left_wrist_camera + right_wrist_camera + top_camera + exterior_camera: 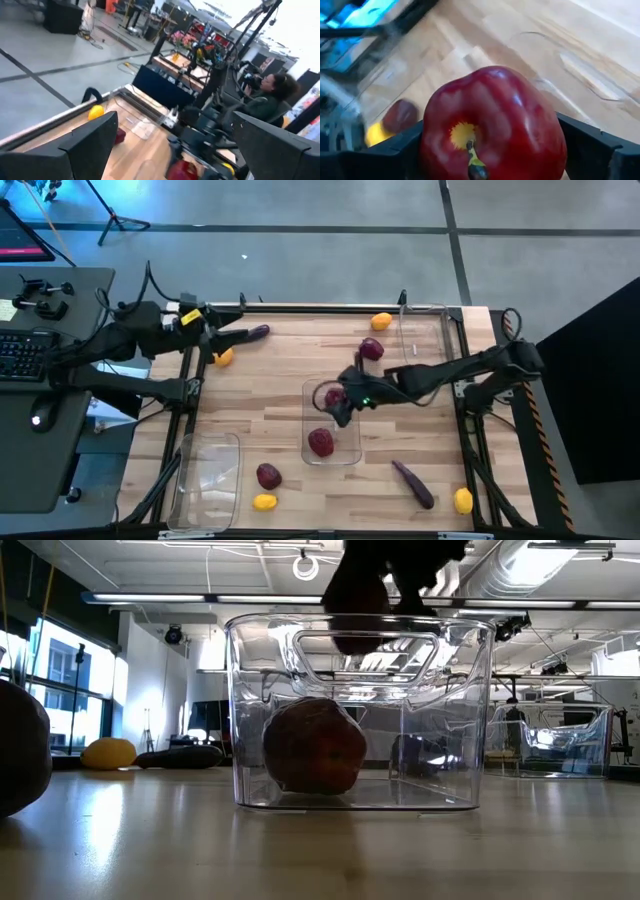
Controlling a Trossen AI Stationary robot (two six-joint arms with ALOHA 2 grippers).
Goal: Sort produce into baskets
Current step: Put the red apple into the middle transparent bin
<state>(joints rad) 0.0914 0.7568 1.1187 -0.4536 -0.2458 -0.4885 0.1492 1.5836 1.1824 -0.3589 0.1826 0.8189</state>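
My right gripper [338, 402] is opening around a dark red round fruit [490, 125] and hangs over the far end of the middle clear basket [350, 455]. Another red fruit [320, 442] rests on that basket's floor. My left gripper [232, 335] stands open at the far left, with a purple eggplant [258, 332] just beyond its fingers and a yellow fruit [223, 357] beside it. A third red fruit [371, 350] lies on the table near the far right basket [422, 330]. My right gripper is letting go of the red fruit between its two fingers, one on each of its sides [432, 135], with the stem end facing the wrist. The fingers [600, 150] come slanting down from the table's right side. The fruit is lifted clear, above the middle basket's rim [360, 625].
A third clear basket [205, 480] stands at the near left. Loose on the near table are a red fruit [268, 476], a yellow fruit [264, 502], an eggplant [413, 483] and a yellow fruit [463, 500]. An orange fruit [381, 321] lies at the far edge. A person [272, 95] sits beyond the table.
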